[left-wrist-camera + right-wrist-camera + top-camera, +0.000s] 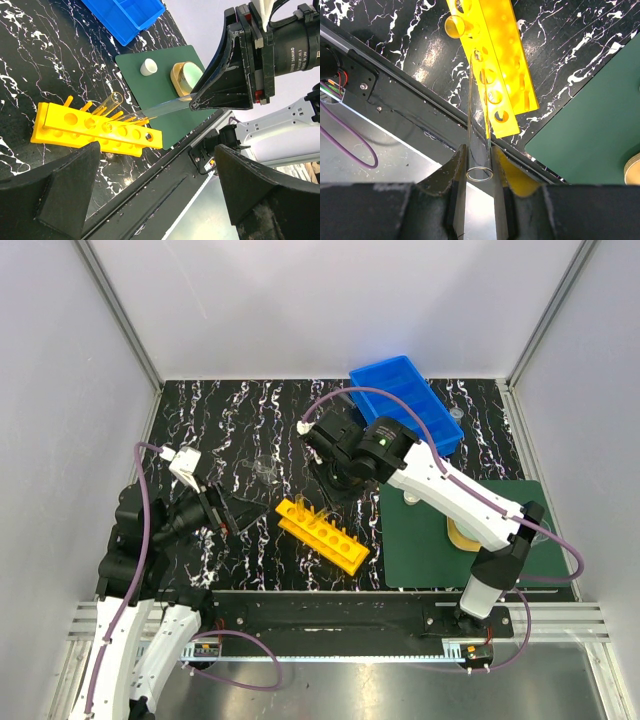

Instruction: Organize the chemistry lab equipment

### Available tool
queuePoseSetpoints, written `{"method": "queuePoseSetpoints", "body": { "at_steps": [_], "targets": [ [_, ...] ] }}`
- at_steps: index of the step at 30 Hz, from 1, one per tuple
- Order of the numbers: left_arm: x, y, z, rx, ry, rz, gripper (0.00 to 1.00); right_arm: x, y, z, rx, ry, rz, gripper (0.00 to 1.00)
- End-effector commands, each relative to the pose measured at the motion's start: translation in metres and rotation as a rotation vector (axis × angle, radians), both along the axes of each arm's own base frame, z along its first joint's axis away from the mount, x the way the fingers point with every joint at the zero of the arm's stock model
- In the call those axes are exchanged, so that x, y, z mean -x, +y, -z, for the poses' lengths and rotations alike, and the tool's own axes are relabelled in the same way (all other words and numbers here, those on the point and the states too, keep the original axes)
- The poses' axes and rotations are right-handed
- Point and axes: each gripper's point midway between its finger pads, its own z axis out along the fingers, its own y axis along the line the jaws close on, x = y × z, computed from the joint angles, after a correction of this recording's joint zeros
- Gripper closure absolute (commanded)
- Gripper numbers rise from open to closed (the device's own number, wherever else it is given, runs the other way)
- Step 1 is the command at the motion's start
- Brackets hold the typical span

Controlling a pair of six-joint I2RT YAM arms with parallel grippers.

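Observation:
The yellow rack (322,532) lies at the table's front middle, and one clear tube (111,102) stands tilted in a hole near its left end. My right gripper (479,160) is shut on a second clear glass tube (478,115), whose lower tip is at a hole of the rack (495,65). From above, the right gripper (332,483) is just behind the rack. My left gripper (222,512) is left of the rack, open and empty (160,200). The blue divided bin (405,405) is at the back right. A small white round piece (148,66) sits on the green mat.
The dark green mat (420,540) lies right of the rack, with the pale green dome on a tan disc (186,77) on it. A faint clear glass item (262,472) sits behind the rack. The metal rail (340,615) runs along the near edge.

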Motion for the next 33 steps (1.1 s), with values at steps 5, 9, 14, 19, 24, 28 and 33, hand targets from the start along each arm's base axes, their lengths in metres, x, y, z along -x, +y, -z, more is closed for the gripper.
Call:
{"method": "queuePoseSetpoints", "body": {
  "at_steps": [5, 9, 14, 19, 24, 28, 33],
  "targets": [
    [0.001, -0.002, -0.005, 0.000, -0.042, 0.028, 0.01, 0.031, -0.049, 0.013, 0.199, 0.130, -0.015, 1.00],
    [0.001, -0.003, -0.003, 0.000, -0.038, 0.033, 0.01, 0.033, -0.050, 0.016, 0.210, 0.139, -0.016, 1.00],
    [0.002, -0.003, 0.000, 0.000, -0.034, 0.034, 0.01, 0.034, -0.051, 0.023, 0.235, 0.154, -0.020, 1.00],
    [0.004, -0.003, 0.004, -0.008, -0.024, 0.042, 0.01, 0.035, -0.049, 0.029, 0.256, 0.162, -0.032, 1.00],
    [0.005, -0.003, 0.007, -0.011, -0.018, 0.048, 0.01, 0.033, -0.045, 0.033, 0.268, 0.161, -0.034, 1.00],
    [0.005, -0.003, 0.007, -0.013, -0.019, 0.048, 0.01, 0.031, -0.037, 0.032, 0.262, 0.155, -0.038, 1.00],
    [0.005, -0.003, 0.009, -0.017, -0.017, 0.055, 0.01, 0.027, -0.026, 0.031, 0.251, 0.143, -0.048, 1.00]
  ]
}}
